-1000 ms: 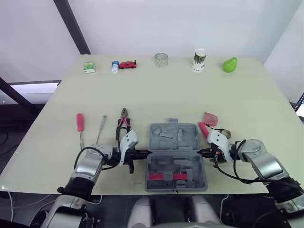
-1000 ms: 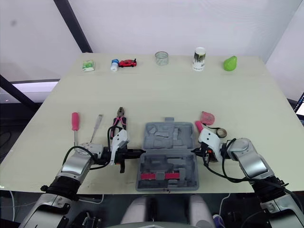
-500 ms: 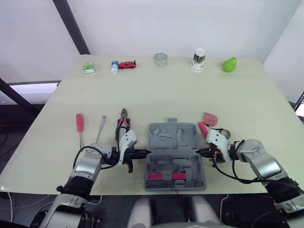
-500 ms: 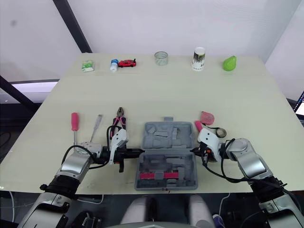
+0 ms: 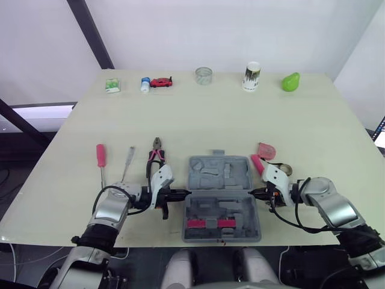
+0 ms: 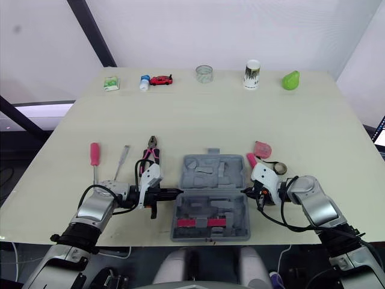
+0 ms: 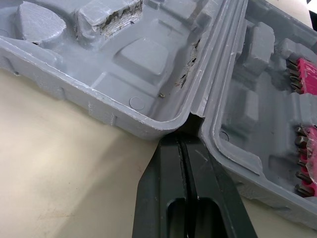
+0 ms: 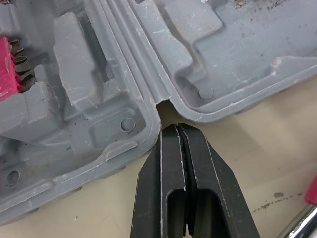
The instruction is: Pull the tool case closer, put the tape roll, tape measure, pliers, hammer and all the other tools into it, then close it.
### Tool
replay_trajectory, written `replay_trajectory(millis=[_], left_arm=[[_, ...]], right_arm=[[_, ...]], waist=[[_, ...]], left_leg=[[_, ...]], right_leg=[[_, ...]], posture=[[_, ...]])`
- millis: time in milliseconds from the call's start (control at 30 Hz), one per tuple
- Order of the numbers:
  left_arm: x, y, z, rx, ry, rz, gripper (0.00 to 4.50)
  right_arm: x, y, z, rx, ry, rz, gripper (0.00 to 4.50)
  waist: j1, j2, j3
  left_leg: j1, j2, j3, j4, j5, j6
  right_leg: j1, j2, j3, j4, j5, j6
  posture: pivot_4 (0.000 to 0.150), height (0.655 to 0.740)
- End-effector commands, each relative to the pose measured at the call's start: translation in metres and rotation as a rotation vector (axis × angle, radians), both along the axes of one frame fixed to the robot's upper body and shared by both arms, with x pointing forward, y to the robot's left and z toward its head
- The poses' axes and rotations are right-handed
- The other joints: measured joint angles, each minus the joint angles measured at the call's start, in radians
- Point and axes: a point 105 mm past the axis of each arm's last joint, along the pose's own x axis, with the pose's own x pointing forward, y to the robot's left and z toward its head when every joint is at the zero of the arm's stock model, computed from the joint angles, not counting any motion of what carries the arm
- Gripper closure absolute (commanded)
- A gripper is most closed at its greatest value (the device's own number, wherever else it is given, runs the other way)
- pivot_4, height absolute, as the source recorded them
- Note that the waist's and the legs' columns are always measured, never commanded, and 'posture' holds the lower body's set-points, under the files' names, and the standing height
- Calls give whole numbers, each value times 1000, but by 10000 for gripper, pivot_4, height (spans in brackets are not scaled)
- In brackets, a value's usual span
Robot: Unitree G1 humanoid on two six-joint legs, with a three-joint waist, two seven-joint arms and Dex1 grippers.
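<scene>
— Case (image 5: 221,198) position?
— It is laid open near the table's (image 5: 210,120) front edge, between both grippers.
— Jaws?
— Left gripper (image 7: 184,141): pressed together, tip set at the case's left hinge notch. Right gripper (image 8: 176,130): pressed together at the right notch.
— Tools?
— Pliers (image 5: 157,152) are seen just behind the left gripper.

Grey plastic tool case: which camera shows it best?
The left eye view: the whole open grey plastic tool case is visible. Right eye view matches; wrist views catch its hinge ends close up.
</scene>
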Motion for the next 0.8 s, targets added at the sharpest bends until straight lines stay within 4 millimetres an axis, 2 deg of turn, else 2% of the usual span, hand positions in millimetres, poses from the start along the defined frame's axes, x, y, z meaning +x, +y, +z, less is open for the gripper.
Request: replay_trajectory(millis=[33,567,800], left_arm=[[0,2,2,0,-12,4,44720],[-3,3,-2,4,-1,-3,44720],[-11,1,-4,-4,24,-36,44720]], right_arm=[[0,-1,5,5,-22,10,45000],[-5,3,1,3,-8,33,45000],[-9,5,0,6,12,50,45000]], waist=[[0,0,0],[0,0,0],[-2,0,0]], left_leg=[[0,0,0,0,0,0],[0,0,0,0,0,0],[0,0,0,0,0,0]], right_leg=[[0,0,0,0,0,0],[0,0,0,0,0,0],[0,0,0,0,0,0]], posture=[[1500,7400],[1500,7400],[1500,7400]])
